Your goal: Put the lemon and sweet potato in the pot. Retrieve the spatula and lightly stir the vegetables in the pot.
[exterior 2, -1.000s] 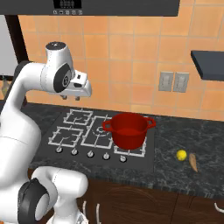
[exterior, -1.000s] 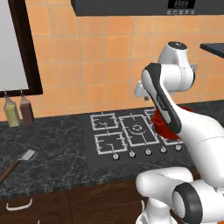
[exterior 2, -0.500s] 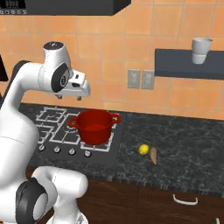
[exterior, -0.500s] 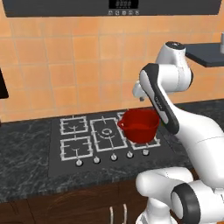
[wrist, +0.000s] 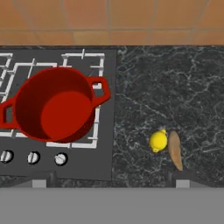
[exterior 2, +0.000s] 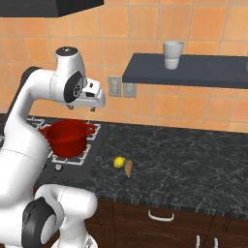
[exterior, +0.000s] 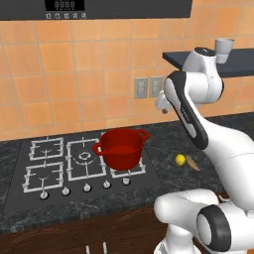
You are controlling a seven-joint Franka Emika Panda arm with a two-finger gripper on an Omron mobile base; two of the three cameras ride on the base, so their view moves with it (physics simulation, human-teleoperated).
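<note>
The glossy red pot [exterior: 120, 147] [exterior 2: 68, 137] [wrist: 54, 109] stands empty on the front right burner of the stove [exterior: 49, 171]. To its right, on the dark stone counter, the bright yellow lemon [exterior: 180, 159] [exterior 2: 118, 162] [wrist: 158, 141] lies just beside the tan sweet potato [exterior: 192, 163] [exterior 2: 128, 168] [wrist: 175, 149]. My gripper [exterior: 161, 105] [exterior 2: 93, 104] [wrist: 111, 181] hangs high above the counter between the pot and the vegetables, open and holding nothing. The spatula is out of view.
A dark shelf [exterior 2: 189, 70] on the tiled wall carries a grey cup [exterior: 224, 47] [exterior 2: 173, 54]. Wall sockets [exterior: 149, 87] sit behind the pot. Stove knobs [wrist: 33, 157] line the front edge. The counter [exterior 2: 193, 160] stretches to the right.
The whole scene has slid left in both base views, so the base has driven right. The pot, lemon and sweet potato have not moved on the counter. The arm keeps its pose.
</note>
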